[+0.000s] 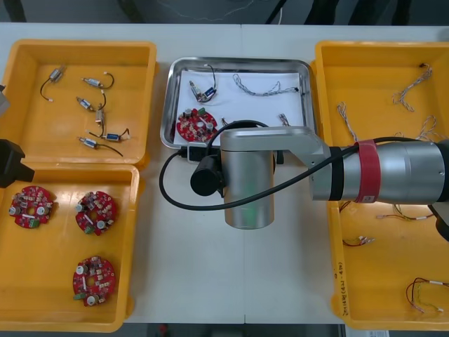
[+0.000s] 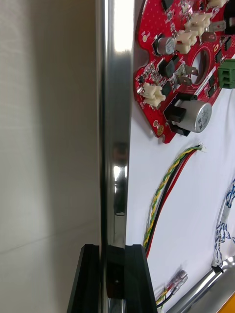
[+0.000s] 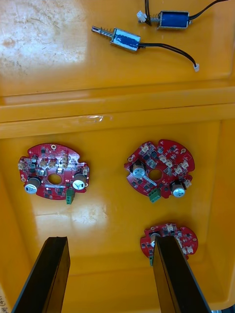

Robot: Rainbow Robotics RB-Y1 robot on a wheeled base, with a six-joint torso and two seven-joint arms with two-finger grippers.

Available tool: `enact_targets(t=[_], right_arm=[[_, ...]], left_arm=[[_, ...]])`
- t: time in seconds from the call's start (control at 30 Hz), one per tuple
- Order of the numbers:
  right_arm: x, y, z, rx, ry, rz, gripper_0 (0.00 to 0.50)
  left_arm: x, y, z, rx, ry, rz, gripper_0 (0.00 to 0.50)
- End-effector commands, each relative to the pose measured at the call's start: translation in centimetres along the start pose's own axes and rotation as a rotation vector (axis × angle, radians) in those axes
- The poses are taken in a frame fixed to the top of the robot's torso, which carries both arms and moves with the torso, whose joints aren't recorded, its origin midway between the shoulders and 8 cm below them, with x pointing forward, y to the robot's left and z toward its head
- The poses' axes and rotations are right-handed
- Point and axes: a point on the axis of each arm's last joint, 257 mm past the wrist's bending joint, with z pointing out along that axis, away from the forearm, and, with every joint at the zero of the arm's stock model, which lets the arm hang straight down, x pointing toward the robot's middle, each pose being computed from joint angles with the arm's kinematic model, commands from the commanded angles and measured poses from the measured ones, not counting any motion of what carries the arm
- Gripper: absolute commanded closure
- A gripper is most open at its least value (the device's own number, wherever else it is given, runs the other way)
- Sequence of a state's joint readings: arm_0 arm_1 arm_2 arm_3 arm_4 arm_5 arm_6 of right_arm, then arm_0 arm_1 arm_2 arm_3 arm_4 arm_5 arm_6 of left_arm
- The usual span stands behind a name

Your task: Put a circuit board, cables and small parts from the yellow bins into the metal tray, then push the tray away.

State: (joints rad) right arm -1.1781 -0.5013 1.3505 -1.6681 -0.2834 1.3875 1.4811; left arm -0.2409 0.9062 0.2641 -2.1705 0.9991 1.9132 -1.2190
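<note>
1. The right pincer [image 2: 112, 247] is clenched on the metal tray's [image 1: 238, 62] near rim, which runs crosswise between its fingers.
2. The tray, holding a circuit board [image 1: 195, 125], cables [image 1: 259, 88] and a small metal part [image 1: 203, 90], lies straight beyond, toward the desk's [image 1: 182, 281] far edge.
3. The left pincer [image 3: 111, 239] hangs released over a yellow bin [image 1: 135, 210], well apart.

Bright, even light glares off the metal tray [image 2: 115, 73].
</note>
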Motion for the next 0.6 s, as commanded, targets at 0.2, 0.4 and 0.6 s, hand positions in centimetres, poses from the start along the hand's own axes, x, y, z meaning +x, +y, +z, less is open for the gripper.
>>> enact_targets(t=[0.2,0.4,0.6], right_arm=[[-3.6,-2.7,-0.8,0.049,-0.068,-0.008,0.500],[-3.8,-3.2,-0.5,0.056,-0.077,-0.011,0.500],[-3.7,-3.9,0.0,0.072,-0.073,-0.030,0.500]], left_arm=[[-0.1,2.0,-1.2,-0.058,-0.009,0.019,0.000],[-0.1,2.0,-1.2,-0.058,-0.009,0.019,0.000],[-0.1,2.0,-1.2,-0.058,-0.009,0.019,0.000]])
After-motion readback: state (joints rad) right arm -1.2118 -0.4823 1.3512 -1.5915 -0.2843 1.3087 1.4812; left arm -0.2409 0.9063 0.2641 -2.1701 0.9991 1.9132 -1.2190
